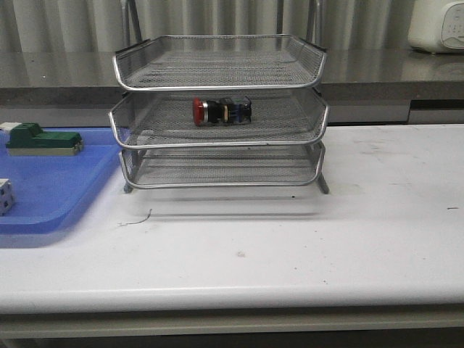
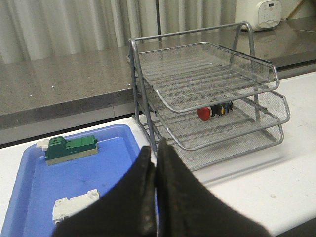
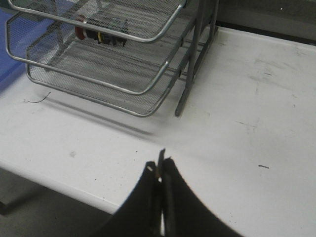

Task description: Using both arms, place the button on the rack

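The button (image 1: pixel 221 111) lies on its side in the middle tier of the silver wire rack (image 1: pixel 217 141), red head to the left. The left wrist view shows the button (image 2: pixel 213 110) under the top tier of the rack (image 2: pixel 269 79); the right wrist view shows the button (image 3: pixel 101 33) behind the rim of the rack (image 3: pixel 148 91). My left gripper (image 2: pixel 155 154) is shut with nothing in it, held back from the rack over the tray edge. My right gripper (image 3: pixel 161 167) is shut and empty above the table's near edge. Neither arm shows in the front view.
A blue plastic tray (image 1: pixel 54 196) lies left of the rack and holds a green block (image 1: pixel 43 140) and a white cube (image 1: pixel 4 197). A white appliance (image 1: pixel 437 25) stands on the grey counter at the back right. A thin thread (image 1: pixel 136 218) lies on the white table.
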Controlling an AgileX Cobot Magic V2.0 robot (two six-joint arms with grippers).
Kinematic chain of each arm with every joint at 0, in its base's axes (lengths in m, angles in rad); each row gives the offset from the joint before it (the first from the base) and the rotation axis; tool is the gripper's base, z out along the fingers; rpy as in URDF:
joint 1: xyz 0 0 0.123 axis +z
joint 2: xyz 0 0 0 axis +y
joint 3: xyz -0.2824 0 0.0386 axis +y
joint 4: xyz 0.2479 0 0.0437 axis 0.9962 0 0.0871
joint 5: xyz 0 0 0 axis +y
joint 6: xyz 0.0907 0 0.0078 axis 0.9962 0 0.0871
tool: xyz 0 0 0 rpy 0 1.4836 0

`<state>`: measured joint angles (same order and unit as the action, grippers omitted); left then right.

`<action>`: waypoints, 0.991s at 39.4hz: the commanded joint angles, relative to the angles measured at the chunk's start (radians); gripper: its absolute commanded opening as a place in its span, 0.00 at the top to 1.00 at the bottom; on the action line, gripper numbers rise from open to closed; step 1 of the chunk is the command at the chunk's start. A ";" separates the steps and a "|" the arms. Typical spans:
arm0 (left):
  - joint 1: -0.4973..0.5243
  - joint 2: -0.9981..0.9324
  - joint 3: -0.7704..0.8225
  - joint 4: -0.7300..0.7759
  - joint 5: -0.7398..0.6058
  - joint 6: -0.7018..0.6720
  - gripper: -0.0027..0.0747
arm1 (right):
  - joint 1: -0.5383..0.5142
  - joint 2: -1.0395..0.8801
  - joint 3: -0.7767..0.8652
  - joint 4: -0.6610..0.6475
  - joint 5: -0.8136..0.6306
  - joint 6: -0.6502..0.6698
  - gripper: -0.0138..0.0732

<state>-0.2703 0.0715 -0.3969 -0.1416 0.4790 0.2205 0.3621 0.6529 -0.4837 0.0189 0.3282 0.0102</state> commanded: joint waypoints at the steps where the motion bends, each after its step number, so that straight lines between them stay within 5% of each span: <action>1: 0.003 0.011 -0.025 -0.013 -0.083 -0.010 0.99 | -0.006 -0.128 0.047 0.005 -0.084 0.001 0.97; 12: 0.003 0.011 -0.025 -0.013 -0.083 -0.010 0.99 | -0.006 -0.359 0.159 0.005 -0.081 0.001 0.97; 39: 0.003 0.011 -0.025 -0.013 -0.083 -0.010 0.99 | -0.006 -0.370 0.159 0.005 -0.080 0.001 0.97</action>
<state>-0.2703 0.0715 -0.3969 -0.1416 0.4790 0.2205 0.3621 0.2771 -0.2973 0.0189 0.3262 0.0118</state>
